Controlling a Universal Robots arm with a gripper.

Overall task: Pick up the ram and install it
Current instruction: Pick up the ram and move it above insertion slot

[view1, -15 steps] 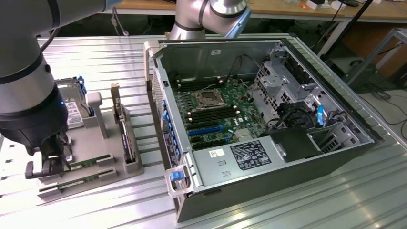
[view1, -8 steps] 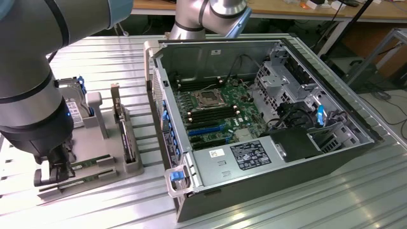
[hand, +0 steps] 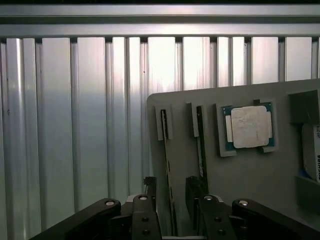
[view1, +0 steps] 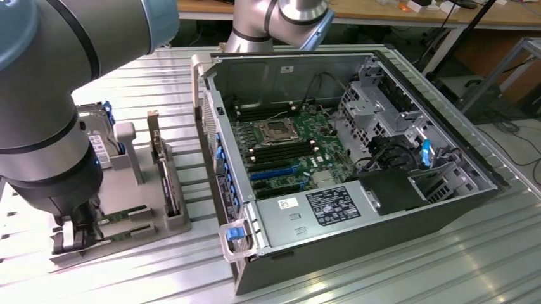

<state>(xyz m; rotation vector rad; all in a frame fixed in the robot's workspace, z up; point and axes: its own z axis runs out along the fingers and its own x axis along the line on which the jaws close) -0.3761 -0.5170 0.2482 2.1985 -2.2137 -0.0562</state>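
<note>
Now, gripper (hand: 180, 222) low over tray (hand: 250, 180).
Jaws spread either side of the ram (hand: 166, 165), standing on edge in the tray.

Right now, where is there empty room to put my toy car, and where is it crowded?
The ribbed table is bare in front of the computer case, toward the exterior view's right. A second bare strip lies in front of the gray tray. The tray itself is crowded with parts, and the gripper hangs open over the ram there.

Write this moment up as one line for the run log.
gripper: open, low over ram | ram: upright in grey tray, not gripped | computer case: open
</note>
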